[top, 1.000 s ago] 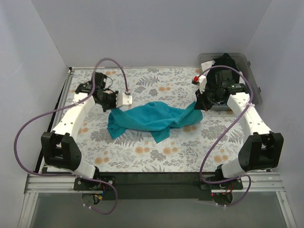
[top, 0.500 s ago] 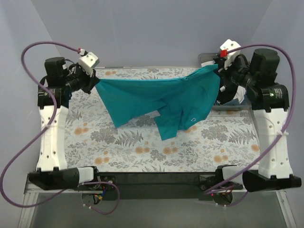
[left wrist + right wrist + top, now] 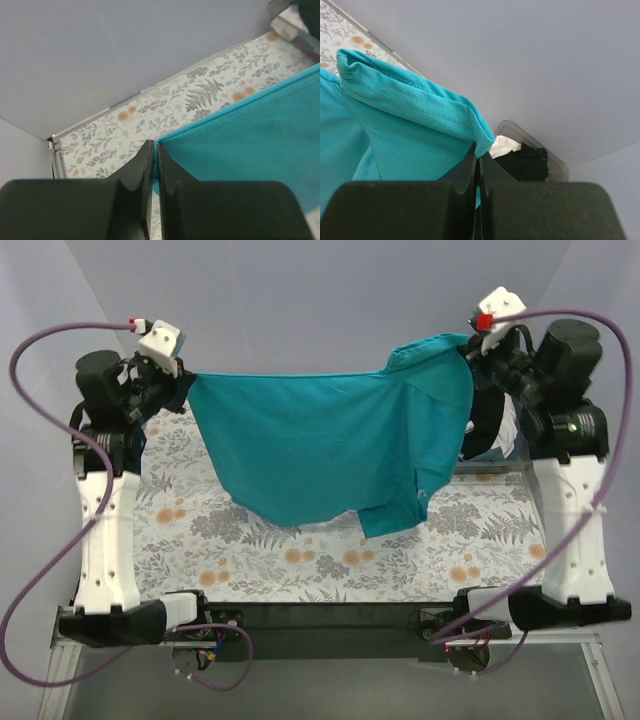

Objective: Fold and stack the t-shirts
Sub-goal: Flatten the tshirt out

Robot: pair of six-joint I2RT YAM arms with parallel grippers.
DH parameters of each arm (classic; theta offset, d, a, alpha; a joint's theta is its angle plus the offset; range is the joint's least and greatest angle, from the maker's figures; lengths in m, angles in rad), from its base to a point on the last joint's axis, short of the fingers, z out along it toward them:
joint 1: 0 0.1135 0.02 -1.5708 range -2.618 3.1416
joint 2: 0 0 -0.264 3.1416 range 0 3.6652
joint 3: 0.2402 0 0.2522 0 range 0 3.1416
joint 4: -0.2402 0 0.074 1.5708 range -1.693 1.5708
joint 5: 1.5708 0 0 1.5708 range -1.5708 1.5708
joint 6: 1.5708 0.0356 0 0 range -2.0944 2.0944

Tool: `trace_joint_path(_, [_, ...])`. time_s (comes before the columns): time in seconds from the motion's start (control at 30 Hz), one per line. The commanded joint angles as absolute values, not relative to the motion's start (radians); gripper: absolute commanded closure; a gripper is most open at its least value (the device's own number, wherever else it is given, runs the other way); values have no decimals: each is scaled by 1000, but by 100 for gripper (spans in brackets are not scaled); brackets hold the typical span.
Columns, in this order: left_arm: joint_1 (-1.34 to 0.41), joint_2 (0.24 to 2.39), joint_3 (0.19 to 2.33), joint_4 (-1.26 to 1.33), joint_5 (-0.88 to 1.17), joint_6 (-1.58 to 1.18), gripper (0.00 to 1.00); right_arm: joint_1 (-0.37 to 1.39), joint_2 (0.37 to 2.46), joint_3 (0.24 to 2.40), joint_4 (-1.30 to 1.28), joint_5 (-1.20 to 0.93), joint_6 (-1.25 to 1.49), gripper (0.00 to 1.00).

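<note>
Your left hand (image 3: 183, 380) is pinched closed on one top corner of the teal shirt (image 3: 320, 445). Your right hand (image 3: 470, 345) is clamped the same way on the opposite corner, where the cloth bunches into a fold. Between them the shirt hangs stretched in the air, its lower edge trailing toward the floral bench (image 3: 250, 540); whether it touches is unclear. Beyond the right hand, a clear bin (image 3: 556, 166) holds a black shirt (image 3: 527, 162) and a white shirt (image 3: 504, 146). This looks like the spreading step. Next, lay the shirt flat and smooth on the bench, ready for folding.
</note>
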State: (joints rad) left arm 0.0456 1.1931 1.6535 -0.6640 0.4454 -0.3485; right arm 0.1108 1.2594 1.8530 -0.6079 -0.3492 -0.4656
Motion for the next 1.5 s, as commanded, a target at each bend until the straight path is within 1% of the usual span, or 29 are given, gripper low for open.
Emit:
trace_joint_path(0.0, [49,1357,1655,-551,357,-354,100,106,1429,1923,-482,-305,-425,99])
trace_joint_path(0.03, [51,1399,1679,-510,347,-356,100,106,1462,1949,-465,-298,-404,99])
trace_joint_path(0.1, [61,1534,1794,-461,342,-391,100,106,1554,2037,-411,-270,-387,99])
trace_joint_path(0.13, [67,1584,1845,-451,371,-423,100,106,1581,2066,-356,-256,-371,99])
trace_joint_path(0.17, [74,1685,1987,-451,380,-439,100,107,1627,2089,-329,-227,-365,99])
trace_joint_path(0.23, [78,1787,2156,-448,396,-480,100,107,1664,2150,-229,-207,-350,99])
trace_joint_path(0.27, [81,1878,2243,-452,402,-518,100,107,1692,2169,-197,-192,-345,99])
trace_joint_path(0.3, [83,1917,2411,-446,403,-532,100,107,1706,2190,-166,-186,-338,99])
trace_joint_path(0.37, [86,1977,2499,-402,377,-566,100,107,1733,2238,-69,-143,-315,99])
trace_joint_path(0.43, [90,1956,2429,-248,357,-575,100,106,1743,2241,44,-115,-299,99])
trace_joint_path(0.5, [92,1885,2262,-75,331,-559,100,107,1749,2221,110,-120,-295,99])
trace_joint_path(0.63, [107,1858,2162,-6,327,-529,100,106,1781,2200,176,-179,-285,99])
trace_joint_path(0.7, [120,1856,2108,32,339,-529,100,107,1795,2133,196,-224,-288,99])
trace_joint_path(0.73, [126,1844,2027,52,351,-535,100,107,1793,2097,225,-245,-297,99])
trace_joint_path(0.77, [132,1836,1970,75,362,-534,100,107,1790,1998,242,-268,-305,99])
trace_joint_path(0.8, [133,1833,1926,106,386,-525,100,107,1787,1955,261,-302,-319,99])
trace_joint_path(0.9, [133,1830,1772,118,419,-489,100,118,1798,1800,293,-348,-368,99])
trace_joint_path(1.07, [138,1818,1547,129,387,-382,100,127,1824,1657,288,-409,-406,99])
trace_joint_path(1.1, [143,1812,1472,139,391,-371,100,132,1819,1635,284,-426,-423,99])
trace_joint_path(1.2, [167,1783,1381,121,423,-345,100,140,1792,1568,239,-462,-448,99])
trace_joint_path(1.27, [181,1764,1359,92,452,-328,100,140,1761,1525,206,-472,-460,99])
trace_joint_path(1.37, [205,1738,1341,8,520,-308,100,138,1718,1477,151,-489,-494,99])
trace_joint_path(1.4, [210,1729,1338,-65,582,-293,100,140,1707,1470,125,-506,-521,99])
trace_joint_path(1.47, [221,1682,1301,-122,612,-226,100,140,1674,1457,17,-526,-563,99])
